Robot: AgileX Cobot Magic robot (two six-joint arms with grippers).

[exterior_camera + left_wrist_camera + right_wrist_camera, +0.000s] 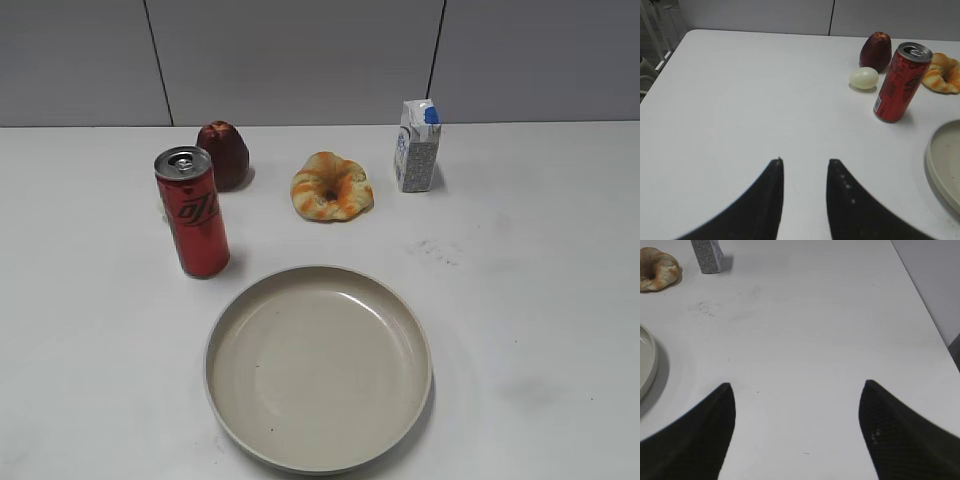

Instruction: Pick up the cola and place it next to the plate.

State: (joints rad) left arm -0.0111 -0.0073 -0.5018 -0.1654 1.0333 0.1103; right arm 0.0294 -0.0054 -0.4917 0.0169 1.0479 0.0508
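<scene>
The cola (pixel 194 213) is a tall slim red can that stands upright on the white table, just beyond the far left rim of the plate (pixel 412 330). The cola also shows in the left wrist view (pixel 900 83), with the plate's rim at the right edge (pixel 935 165). My left gripper (pixel 805 161) is open and empty, above bare table well short and left of the cola. My right gripper (pixel 797 385) is wide open and empty, above bare table right of the plate's rim (pixel 651 360). Neither gripper shows in the exterior view.
A dark red apple (pixel 224 153) stands behind the cola. A white egg (pixel 863 78) lies beside the apple, hidden in the exterior view. A croissant (pixel 331 186) and a small milk carton (pixel 417 147) sit further back. The table's right edge (pixel 927 310) runs near my right gripper.
</scene>
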